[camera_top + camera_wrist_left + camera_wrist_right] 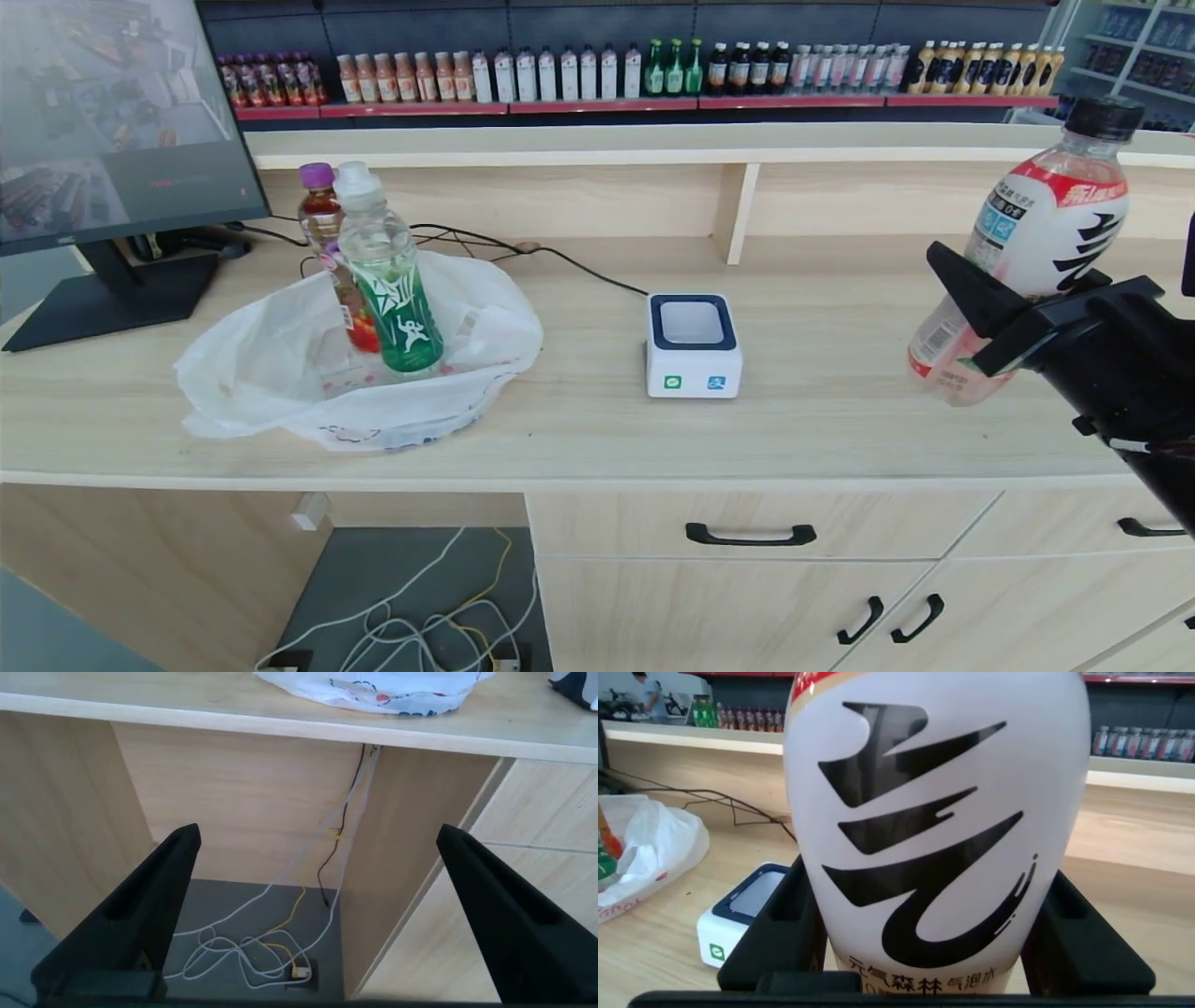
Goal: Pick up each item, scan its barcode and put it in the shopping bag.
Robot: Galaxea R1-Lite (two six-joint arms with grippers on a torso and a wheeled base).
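Note:
My right gripper is shut on a white-labelled bottle with a black cap, held tilted in the air above the right end of the counter; the same bottle stands between the two fingers in the right wrist view. The white barcode scanner sits mid-counter, left of the bottle, also seen as the scanner. A white shopping bag lies on the left with a green-labelled bottle and a purple-capped bottle standing in it. My left gripper hangs open in front of the counter, at about table-top height.
A monitor on a black stand occupies the counter's far left. Cables run along the counter behind the bag to the scanner. Drawers with black handles are below. Loose cables lie on the floor under the counter. Shelves of bottles line the back.

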